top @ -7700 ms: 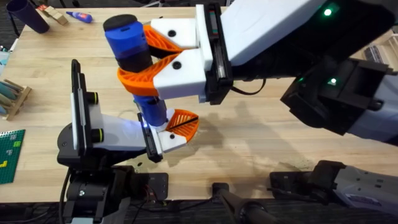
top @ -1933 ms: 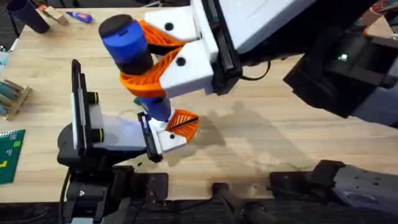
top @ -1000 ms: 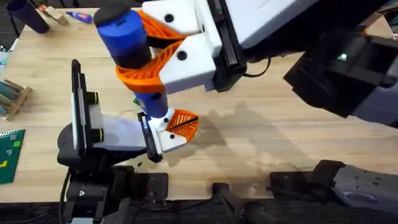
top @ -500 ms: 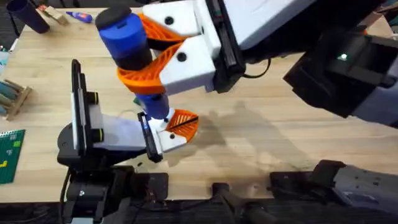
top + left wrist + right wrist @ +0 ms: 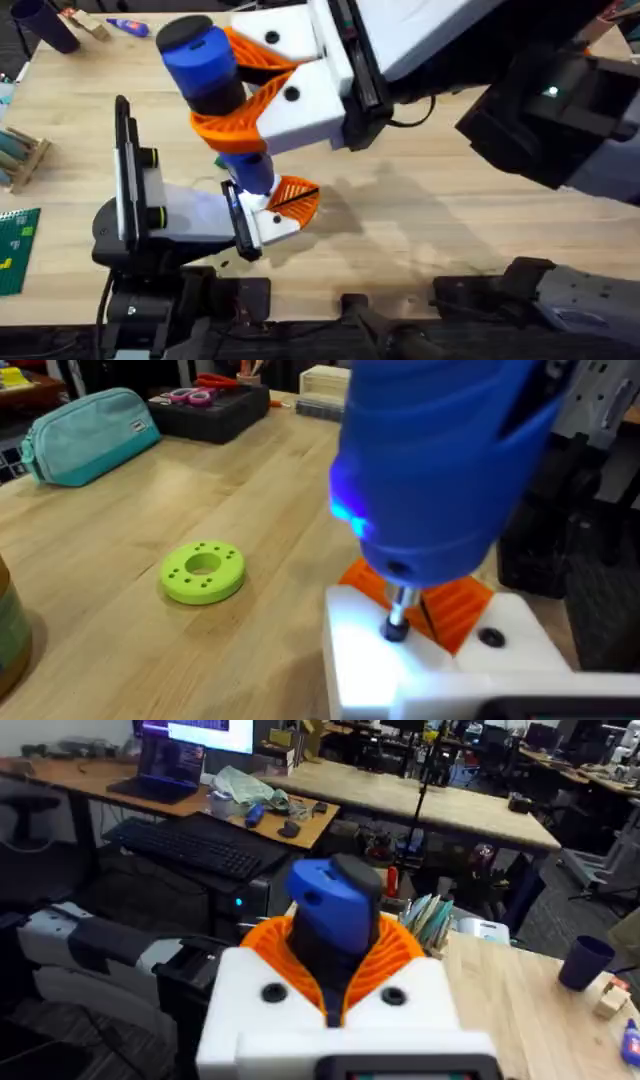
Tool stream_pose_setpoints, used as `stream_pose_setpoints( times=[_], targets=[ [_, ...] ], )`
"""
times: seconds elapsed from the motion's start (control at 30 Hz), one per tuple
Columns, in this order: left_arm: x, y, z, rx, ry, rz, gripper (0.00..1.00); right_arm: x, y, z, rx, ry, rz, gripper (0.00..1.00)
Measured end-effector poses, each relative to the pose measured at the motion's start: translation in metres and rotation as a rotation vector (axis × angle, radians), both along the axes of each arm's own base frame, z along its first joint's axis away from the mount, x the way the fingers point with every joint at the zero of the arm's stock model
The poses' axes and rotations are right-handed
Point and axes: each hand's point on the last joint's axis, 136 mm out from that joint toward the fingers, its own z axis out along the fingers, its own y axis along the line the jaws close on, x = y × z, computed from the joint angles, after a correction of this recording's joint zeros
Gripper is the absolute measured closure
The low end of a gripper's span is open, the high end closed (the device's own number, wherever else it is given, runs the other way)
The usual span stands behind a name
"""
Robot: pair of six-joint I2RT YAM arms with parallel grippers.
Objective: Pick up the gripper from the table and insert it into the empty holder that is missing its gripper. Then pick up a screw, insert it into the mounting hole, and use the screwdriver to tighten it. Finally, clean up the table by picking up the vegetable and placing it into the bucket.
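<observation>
Wood tabletop (image 5: 420, 230) runs pale and mostly bare on the right. Nearest the bases, my left arm's holder (image 5: 165, 215) is held above it with the small orange gripper (image 5: 295, 196) seated at its end. Right gripper (image 5: 228, 95) clamps the screwdriver (image 5: 205, 65) upright, its bit (image 5: 397, 615) down on the white base; whatever it touches is too small to tell. A green ring (image 5: 203, 571) lies beyond, a teal pouch (image 5: 85, 422) farther off, desks behind. Left gripper is shut.

My overhead looks down and forward over the table (image 5: 420, 230). Left wrist sits close beneath the screwdriver (image 5: 440, 460); right wrist looks along it (image 5: 335, 915), outward to desks. All share it.
</observation>
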Motion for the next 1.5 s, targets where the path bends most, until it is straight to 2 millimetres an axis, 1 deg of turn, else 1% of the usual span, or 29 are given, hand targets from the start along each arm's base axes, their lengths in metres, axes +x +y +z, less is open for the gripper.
stream_pose_setpoints(
  times=[1.5],
  targets=[
    [0.0,0.0,0.0,0.0,0.0,0.0,0.992,0.0024,0.0,-0.0082,-0.033,0.026,-0.006,0.953]
  ],
)
